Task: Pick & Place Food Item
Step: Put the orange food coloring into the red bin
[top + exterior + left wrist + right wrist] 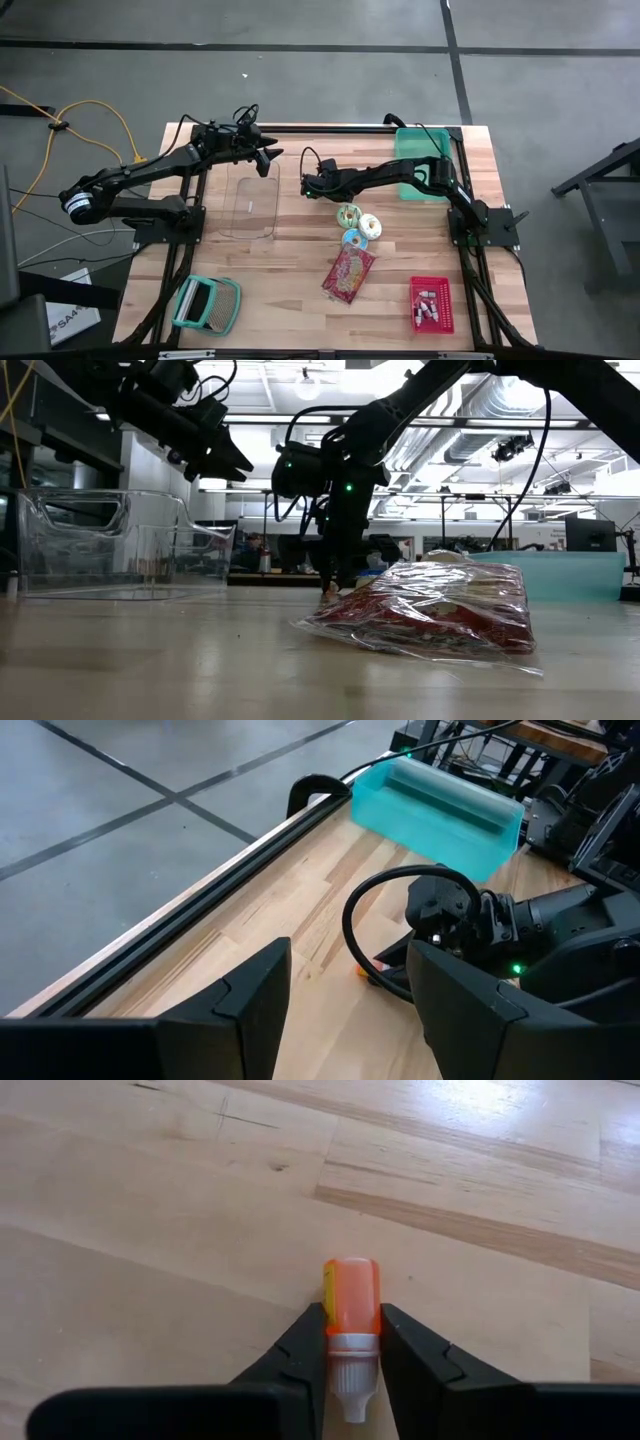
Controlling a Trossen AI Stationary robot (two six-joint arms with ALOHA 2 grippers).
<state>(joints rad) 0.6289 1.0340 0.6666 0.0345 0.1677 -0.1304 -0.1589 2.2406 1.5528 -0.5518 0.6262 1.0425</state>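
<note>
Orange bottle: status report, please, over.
Right hand closed on orange bottle, low at table. Left hand open, above clear bin. Nothing blocking.

Wooden table (300, 300) with clear bin (251, 207), snack bag (348, 273), red basket (431, 304).
</note>
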